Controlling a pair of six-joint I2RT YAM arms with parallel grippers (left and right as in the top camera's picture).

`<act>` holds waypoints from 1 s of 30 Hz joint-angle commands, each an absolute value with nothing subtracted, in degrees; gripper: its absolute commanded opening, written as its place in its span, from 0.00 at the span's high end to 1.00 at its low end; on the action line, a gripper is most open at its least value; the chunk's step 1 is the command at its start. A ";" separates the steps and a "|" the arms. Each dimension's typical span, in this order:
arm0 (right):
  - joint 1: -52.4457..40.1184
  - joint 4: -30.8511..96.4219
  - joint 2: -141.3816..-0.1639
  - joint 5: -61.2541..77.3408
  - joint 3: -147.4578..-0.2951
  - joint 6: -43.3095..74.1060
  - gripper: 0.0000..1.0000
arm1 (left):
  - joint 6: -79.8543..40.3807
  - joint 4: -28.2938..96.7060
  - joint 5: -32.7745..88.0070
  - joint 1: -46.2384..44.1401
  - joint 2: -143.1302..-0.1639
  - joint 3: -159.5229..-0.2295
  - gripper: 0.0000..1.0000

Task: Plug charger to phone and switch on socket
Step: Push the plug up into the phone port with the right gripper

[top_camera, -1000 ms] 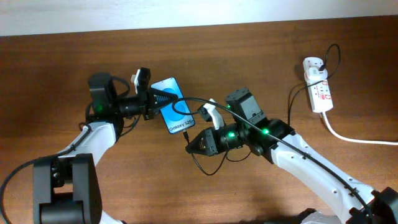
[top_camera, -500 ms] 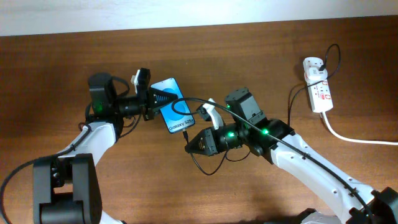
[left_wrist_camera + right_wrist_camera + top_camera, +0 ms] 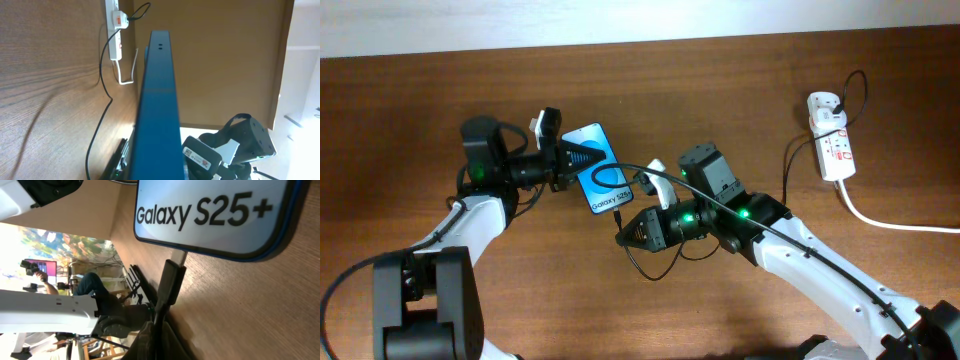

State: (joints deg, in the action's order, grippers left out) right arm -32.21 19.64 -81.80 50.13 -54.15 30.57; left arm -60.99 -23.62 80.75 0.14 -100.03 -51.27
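Note:
The phone point(image 3: 598, 172) has a blue screen with "Galaxy S25+" text. My left gripper point(image 3: 570, 158) is shut on its upper left end and holds it above the table. In the left wrist view the phone point(image 3: 159, 105) shows edge-on. My right gripper point(image 3: 624, 234) is shut on the charger's black plug point(image 3: 168, 287), whose metal tip touches the phone's bottom edge point(image 3: 210, 215). The black cable point(image 3: 760, 232) runs under my right arm to the white adapter point(image 3: 826, 104) in the socket point(image 3: 834, 138) at the far right.
The socket's thick white cord point(image 3: 890, 222) runs off the right edge. A loop of black cable point(image 3: 650, 268) lies on the wood below my right gripper. The socket also shows in the left wrist view point(image 3: 116, 25).
My right gripper with the plug has barely moved. The left gripper and phone have stayed almost still.

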 commanded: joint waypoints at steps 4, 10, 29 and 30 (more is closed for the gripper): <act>-31.42 17.69 -80.84 43.64 -54.30 23.75 0.94 | -58.15 -23.59 90.11 -0.75 -99.00 -51.94 1.00; -28.86 16.86 -80.84 42.76 -54.33 22.68 0.94 | -56.86 -23.59 90.13 -0.75 -99.00 -51.94 1.00; -32.32 20.93 -80.99 46.48 -54.30 18.00 0.96 | -62.52 -23.57 77.12 4.40 -99.00 -51.94 1.00; -32.67 19.38 -80.99 46.50 -54.30 18.02 0.96 | -62.52 -23.57 77.67 3.88 -99.00 -51.94 1.00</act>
State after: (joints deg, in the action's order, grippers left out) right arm -31.66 20.99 -81.58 44.64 -53.95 19.49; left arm -61.17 -23.40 76.66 4.82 -100.03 -51.90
